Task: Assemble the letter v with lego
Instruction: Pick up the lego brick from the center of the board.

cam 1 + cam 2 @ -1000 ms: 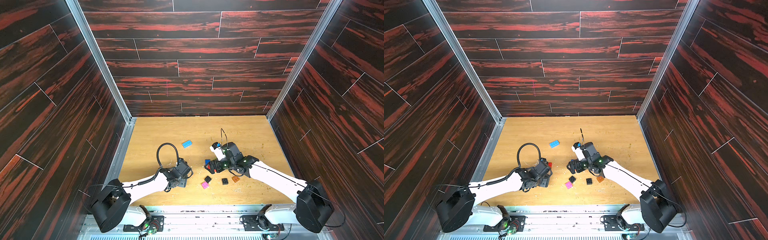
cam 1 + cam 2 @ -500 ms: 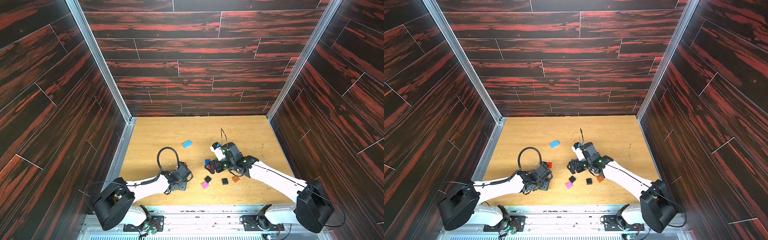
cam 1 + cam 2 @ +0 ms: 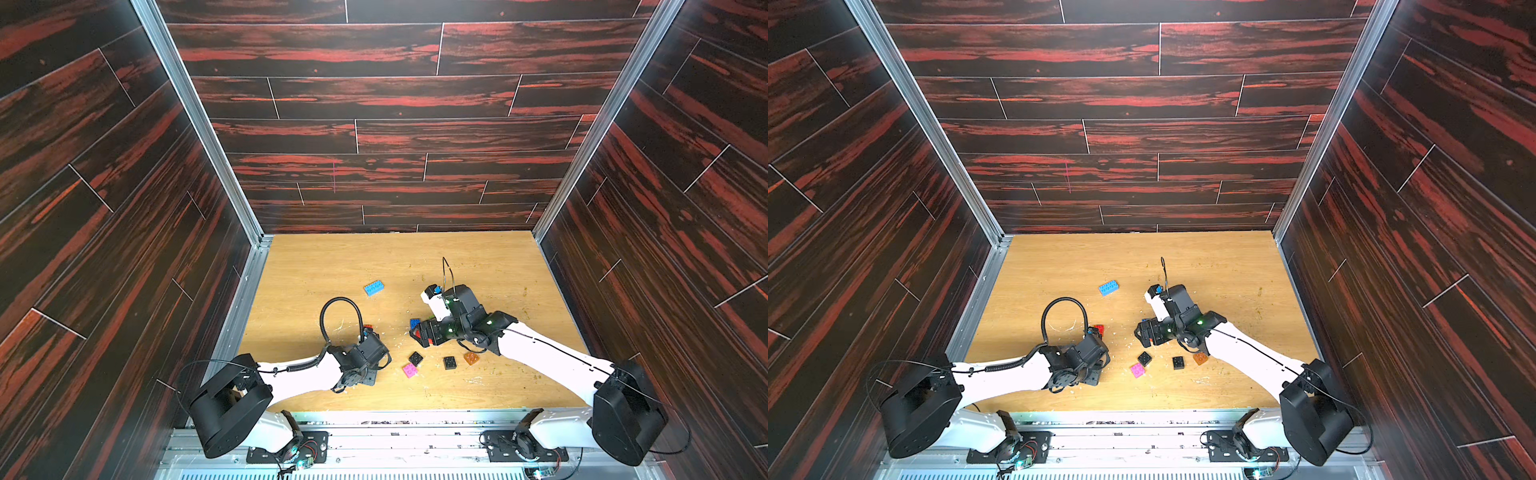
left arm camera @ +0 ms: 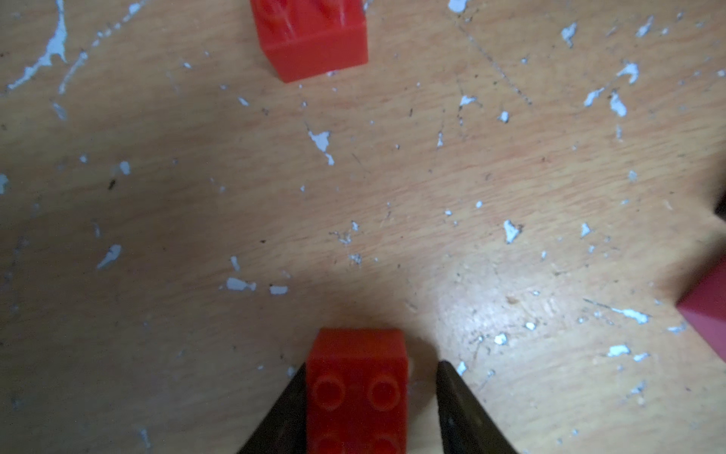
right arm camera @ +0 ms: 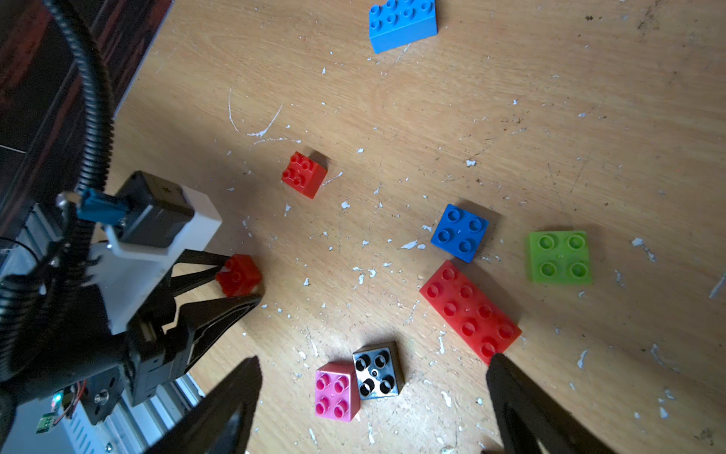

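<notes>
Our left hand [image 4: 372,367], narrowed in the past second, now brackets a small red brick [image 4: 353,397] on the tabletop [image 4: 196,216], one finger [image 4: 285,408] touching, one just clear; we judge a pick imminent, our right hand [image 5: 374,357] spread.

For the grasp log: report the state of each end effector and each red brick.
Left end effector: open around small red square plastic brick, not clamped.
Right end effector: open, empty.
Long red oblong plastic brick: loose, studs up.
Other small red square plastic brick: loose, studs up.
</notes>
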